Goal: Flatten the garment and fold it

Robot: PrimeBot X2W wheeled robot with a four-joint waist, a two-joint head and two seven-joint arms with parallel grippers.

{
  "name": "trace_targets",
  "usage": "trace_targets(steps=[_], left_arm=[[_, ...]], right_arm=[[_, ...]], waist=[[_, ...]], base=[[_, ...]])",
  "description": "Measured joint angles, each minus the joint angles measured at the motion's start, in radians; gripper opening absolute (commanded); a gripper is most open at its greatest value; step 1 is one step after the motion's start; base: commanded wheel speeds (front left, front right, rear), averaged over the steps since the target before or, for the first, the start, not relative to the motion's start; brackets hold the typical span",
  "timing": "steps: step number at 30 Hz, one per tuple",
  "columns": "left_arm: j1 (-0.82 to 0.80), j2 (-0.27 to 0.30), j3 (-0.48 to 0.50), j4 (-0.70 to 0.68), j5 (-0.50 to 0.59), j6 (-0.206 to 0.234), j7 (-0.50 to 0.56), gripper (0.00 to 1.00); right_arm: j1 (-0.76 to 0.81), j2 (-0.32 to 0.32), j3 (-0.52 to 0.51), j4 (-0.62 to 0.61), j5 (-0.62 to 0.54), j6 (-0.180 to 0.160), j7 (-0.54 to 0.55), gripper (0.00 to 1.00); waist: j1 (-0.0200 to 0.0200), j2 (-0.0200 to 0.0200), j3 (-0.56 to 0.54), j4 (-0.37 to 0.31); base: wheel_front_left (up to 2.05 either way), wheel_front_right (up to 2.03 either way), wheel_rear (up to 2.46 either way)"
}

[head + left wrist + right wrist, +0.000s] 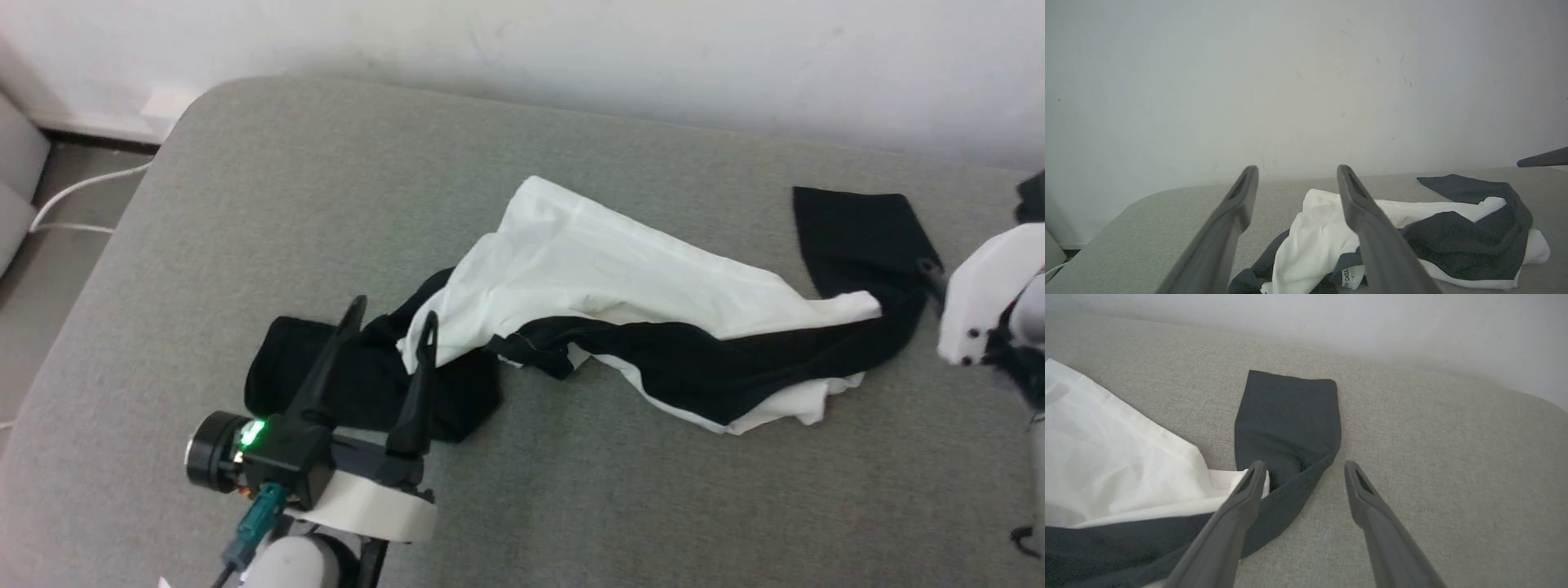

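The garment lies crumpled across the grey padded surface, its white body bunched in the middle. One black sleeve is heaped at the left. The other black sleeve runs out to the right and ends flat. My left gripper hovers open over the left sleeve with nothing between its fingers; in the left wrist view this gripper points over the shirt. My right gripper is open just above the right sleeve, holding nothing. Its white housing sits at the right edge.
A pale wall runs along the far edge of the surface. The surface's rounded corner is at the far left, with floor and a white cable beyond it. Bare grey surface lies in front of and behind the shirt.
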Motion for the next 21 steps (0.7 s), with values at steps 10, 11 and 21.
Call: trace_targets(steps=[10,11,21], left_arm=[[0.002,-0.107,0.029,-0.003,0.062,-0.088,0.0,1.0],[0.002,-0.112,0.034,-0.003,0.064,-0.096,0.0,1.0],[0.003,-0.135,0.109,0.032,0.087,-0.14,0.0,1.0]], right_arm=[[-0.153,-0.059,-0.137,0.343,-0.185,0.0,0.058,1.0],[-0.153,-0.058,-0.148,0.367,-0.201,0.0,0.058,1.0],[-0.163,-0.014,-0.219,0.442,-0.23,0.001,-0.122,0.0]], waist=[[0.0,0.0,0.065,0.112],[0.0001,0.0,0.071,0.12],[0.0001,0.0,0.075,0.116]], base=[[0.0,0.0,0.0],[0.0,0.0,0.0],[0.0,0.0,0.0]])
